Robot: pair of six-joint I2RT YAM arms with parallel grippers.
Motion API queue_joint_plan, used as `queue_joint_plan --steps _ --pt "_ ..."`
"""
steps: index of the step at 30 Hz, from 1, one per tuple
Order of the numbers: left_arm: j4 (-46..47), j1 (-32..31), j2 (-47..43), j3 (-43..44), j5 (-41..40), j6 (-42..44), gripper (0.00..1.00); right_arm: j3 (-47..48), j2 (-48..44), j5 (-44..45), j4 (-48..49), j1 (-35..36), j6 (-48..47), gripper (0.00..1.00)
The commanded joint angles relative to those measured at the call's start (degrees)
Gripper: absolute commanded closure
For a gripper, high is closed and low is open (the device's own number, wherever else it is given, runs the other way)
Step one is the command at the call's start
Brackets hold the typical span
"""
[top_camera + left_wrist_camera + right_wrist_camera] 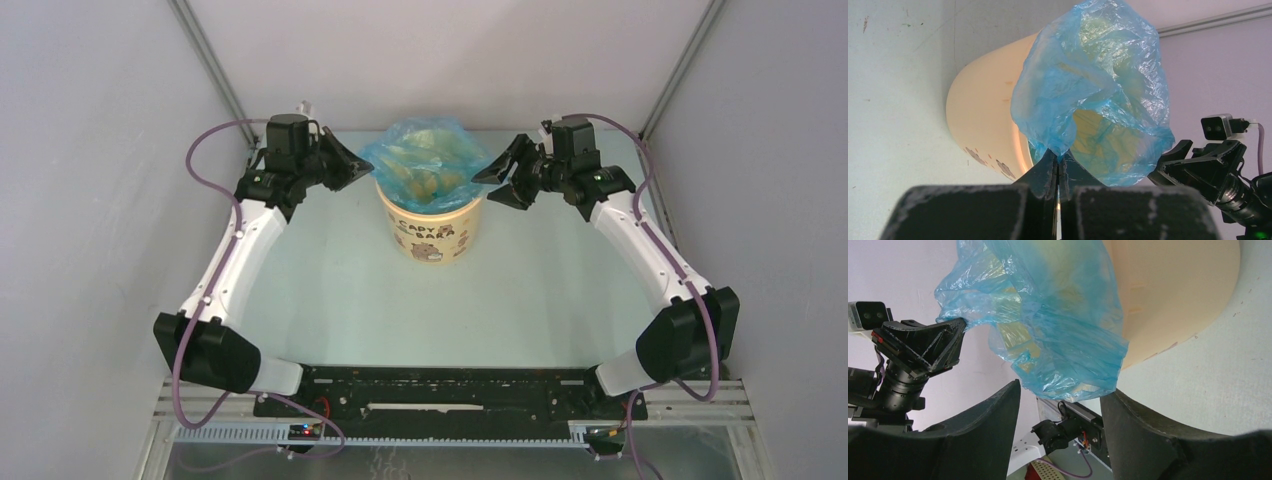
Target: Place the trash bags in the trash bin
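The light-blue trash bag [425,157] is puffed open over the mouth of the pale-yellow trash bin [435,232], which stands upright at the back middle of the table. My left gripper [362,162] is shut on the bag's left edge, pinching a fold of film [1060,150] at its fingertips beside the bin [983,115]. My right gripper [497,182] is open at the bag's right side. In the right wrist view the bag [1048,325] hangs just beyond the spread fingers [998,410], with the bin [1173,295] behind it.
Grey enclosure walls [100,150] stand close on the left, right and back. The pale table [450,310] stretches in front of the bin. The arms' base rail [450,395] lies along the near edge.
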Motion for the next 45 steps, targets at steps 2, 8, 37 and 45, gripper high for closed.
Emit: queue_joint_plan --steps 2,8,37,45 --pt "1.13 0.32 -2.72 2.85 0.82 -1.19 1.0 -1.01 -0.29 0.95 5.69 -0.64 -1.49 0.49" --pt "-3.57 1.36 -1.43 6.8 1.33 -0.48 1.0 2.04 -2.09 -0.8 2.36 -1.64 0.46 1.0" --pt "-9.47 2.45 0.23 -5.7 -5.74 15.61 1.0 -0.04 6.9 -2.53 -12.17 -7.84 -23.3 1.0" --pt "-7.25 2.73 1.43 -5.12 -6.77 17.63 1.0 0.16 8.36 -1.81 -9.32 -7.76 -22.51 0.99"
